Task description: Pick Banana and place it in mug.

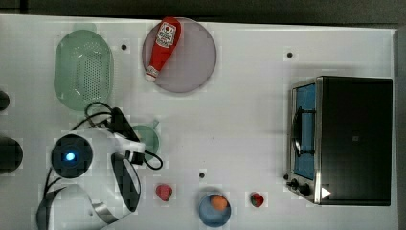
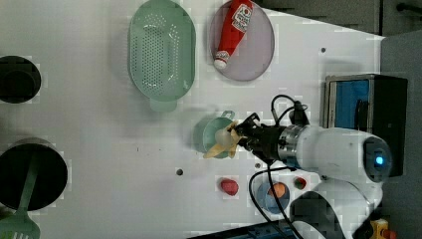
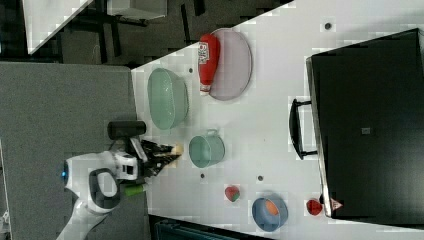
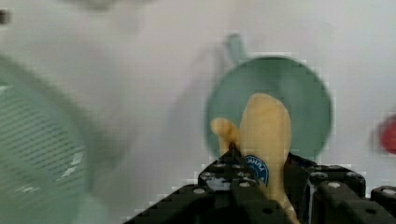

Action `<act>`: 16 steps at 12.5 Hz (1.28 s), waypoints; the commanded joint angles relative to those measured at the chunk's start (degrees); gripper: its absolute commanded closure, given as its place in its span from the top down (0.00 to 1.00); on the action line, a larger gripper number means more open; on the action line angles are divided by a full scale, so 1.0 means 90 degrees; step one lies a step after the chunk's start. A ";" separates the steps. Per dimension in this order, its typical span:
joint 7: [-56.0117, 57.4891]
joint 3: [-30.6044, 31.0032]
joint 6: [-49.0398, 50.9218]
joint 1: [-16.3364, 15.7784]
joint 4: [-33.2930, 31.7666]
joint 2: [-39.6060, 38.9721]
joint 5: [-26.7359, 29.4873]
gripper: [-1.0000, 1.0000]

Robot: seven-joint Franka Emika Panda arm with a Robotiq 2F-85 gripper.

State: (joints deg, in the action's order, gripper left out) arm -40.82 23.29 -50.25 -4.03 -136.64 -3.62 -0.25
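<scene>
Banana (image 4: 263, 135) pickup is done: I have it clamped in the gripper (image 2: 242, 138), at centre frame in the left view, with the mug (image 2: 213, 133) behind it. Release into the mug is left. Colander (image 2: 161, 50) sits upper centre there, well apart; I see bare table (image 2: 99, 139) to the mug's left, giving free room for approach.

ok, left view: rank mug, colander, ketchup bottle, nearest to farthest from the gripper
1. mug: right beside the gripper, on the left view's left of it.
2. colander: up and to the left view's left.
3. ketchup bottle: top, on the plate; nearly the same as the colander, too close to call.
</scene>
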 commanded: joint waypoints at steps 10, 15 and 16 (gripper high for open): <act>-0.0489 -0.0097 0.0110 0.0064 0.0252 0.0513 -0.0010 1.00; 0.1503 -0.1170 0.2542 0.0186 0.1453 0.1557 -0.0010 1.00; 0.1854 -0.1448 0.3115 0.0199 0.1739 0.1737 -0.0010 1.00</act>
State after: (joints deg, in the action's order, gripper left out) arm -31.14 12.13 -25.95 -4.09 -122.09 10.83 -0.52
